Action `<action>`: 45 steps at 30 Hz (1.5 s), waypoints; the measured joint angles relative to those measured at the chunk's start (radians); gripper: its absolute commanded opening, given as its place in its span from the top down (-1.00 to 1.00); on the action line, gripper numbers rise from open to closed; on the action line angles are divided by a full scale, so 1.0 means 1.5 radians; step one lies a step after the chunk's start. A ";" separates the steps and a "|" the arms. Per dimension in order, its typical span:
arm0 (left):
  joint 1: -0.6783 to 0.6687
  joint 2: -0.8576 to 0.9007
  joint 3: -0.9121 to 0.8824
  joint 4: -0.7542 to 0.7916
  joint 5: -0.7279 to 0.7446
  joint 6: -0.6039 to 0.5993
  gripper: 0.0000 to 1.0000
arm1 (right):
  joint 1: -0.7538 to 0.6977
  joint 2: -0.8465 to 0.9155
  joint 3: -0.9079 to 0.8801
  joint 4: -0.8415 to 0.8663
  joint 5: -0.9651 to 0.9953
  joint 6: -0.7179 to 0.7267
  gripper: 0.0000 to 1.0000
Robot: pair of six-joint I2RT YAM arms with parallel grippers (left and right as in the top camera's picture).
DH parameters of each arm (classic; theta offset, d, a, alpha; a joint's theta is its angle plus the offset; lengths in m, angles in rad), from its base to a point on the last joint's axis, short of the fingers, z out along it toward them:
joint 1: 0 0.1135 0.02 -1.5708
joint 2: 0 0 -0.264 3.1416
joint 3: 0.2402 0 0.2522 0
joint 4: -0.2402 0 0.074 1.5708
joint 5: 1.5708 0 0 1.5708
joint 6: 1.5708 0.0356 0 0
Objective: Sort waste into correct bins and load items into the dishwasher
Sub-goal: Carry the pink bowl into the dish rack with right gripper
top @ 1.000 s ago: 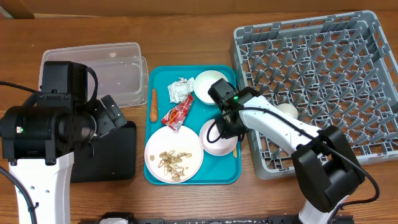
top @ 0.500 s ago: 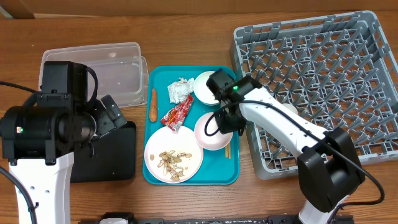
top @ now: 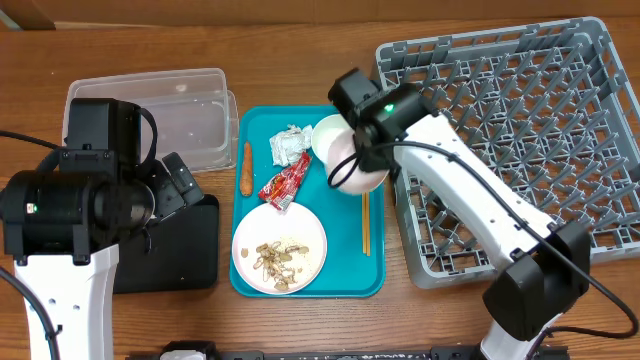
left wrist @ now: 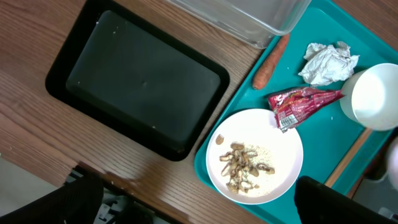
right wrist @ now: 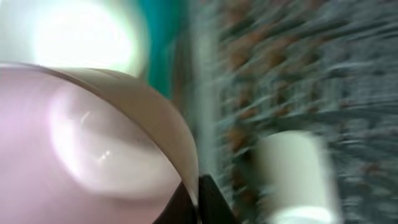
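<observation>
Right wrist view, glossy pinkish-white bowl (right wrist: 93, 143), rim clamped in right gripper (right wrist: 196, 198), left gripper (left wrist: 199, 186) fingers apart.

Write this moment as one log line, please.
right tool | shut on pinkish bowl | held above teal tray | beside dish rack | chopsticks lie on tray

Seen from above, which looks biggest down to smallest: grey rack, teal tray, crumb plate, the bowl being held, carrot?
1. grey rack
2. teal tray
3. plate
4. pinkish bowl, held by the right gripper, so nearer the camera and partly hidden: unsure against the plate
5. carrot
</observation>
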 measured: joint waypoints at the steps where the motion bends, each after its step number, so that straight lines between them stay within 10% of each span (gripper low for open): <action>1: 0.000 0.000 0.000 0.000 0.000 0.000 -1.00 | -0.002 0.000 0.005 0.002 0.043 0.011 0.92; 12: 0.000 0.000 0.000 0.000 0.000 0.000 -1.00 | -0.050 0.000 0.008 0.153 0.411 0.057 0.92; 24: 0.000 0.000 0.000 0.000 0.000 0.000 -1.00 | -0.215 0.014 -0.006 0.177 0.470 0.057 0.92; 45: 0.000 0.001 0.000 0.000 0.000 0.000 -1.00 | -0.170 0.152 -0.010 0.162 0.505 0.058 0.92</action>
